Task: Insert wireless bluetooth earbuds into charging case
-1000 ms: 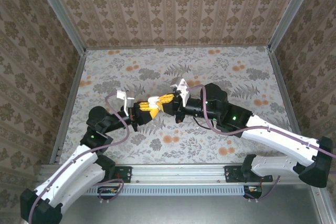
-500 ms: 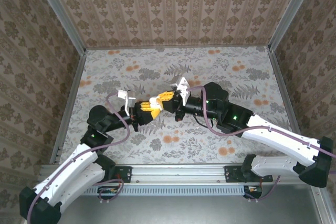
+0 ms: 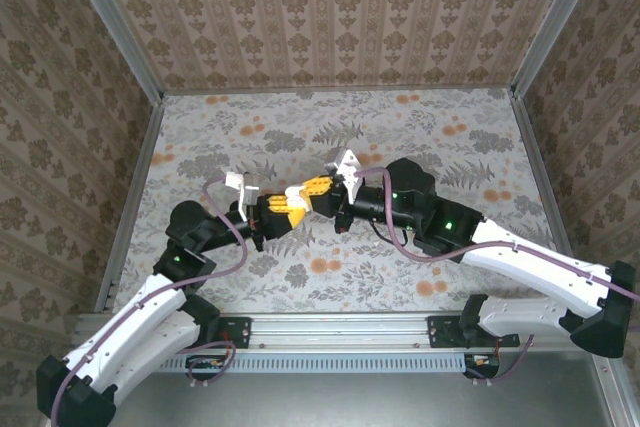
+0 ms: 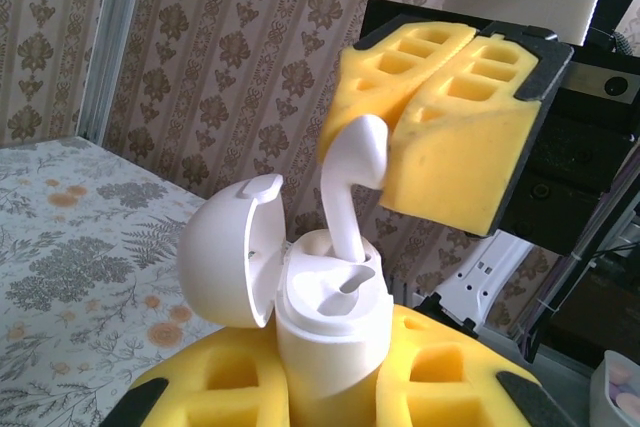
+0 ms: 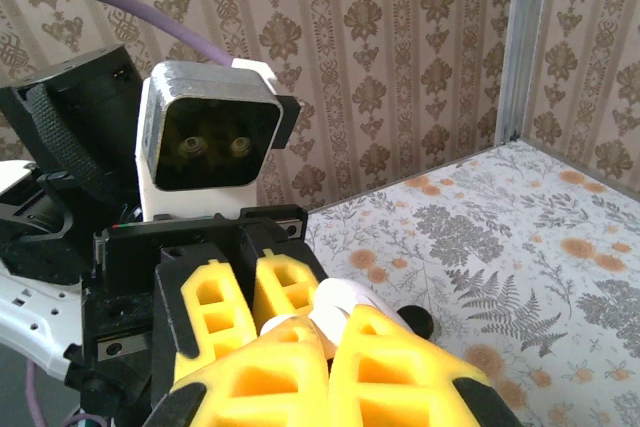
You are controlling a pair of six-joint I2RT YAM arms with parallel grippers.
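Barely shifted since a second ago, the right gripper point(image 4: 400, 147) is clamped on a white earbud point(image 4: 350, 177), stem pointing down with its tip at the socket of the charging case point(image 4: 320, 337), clamped upright just below by the left gripper point(image 4: 330, 392), lid point(image 4: 225, 247) open leftward.

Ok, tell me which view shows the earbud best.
Left wrist: the white earbud stands unobstructed, head pinched by the right end effector, stem in the open charging case. Right wrist catches a white sliver between pads; the top view renders it too small.

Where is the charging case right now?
Left wrist view, low centre: charging case, lid open, clamped in left gripper, beneath the earbud in the right gripper.
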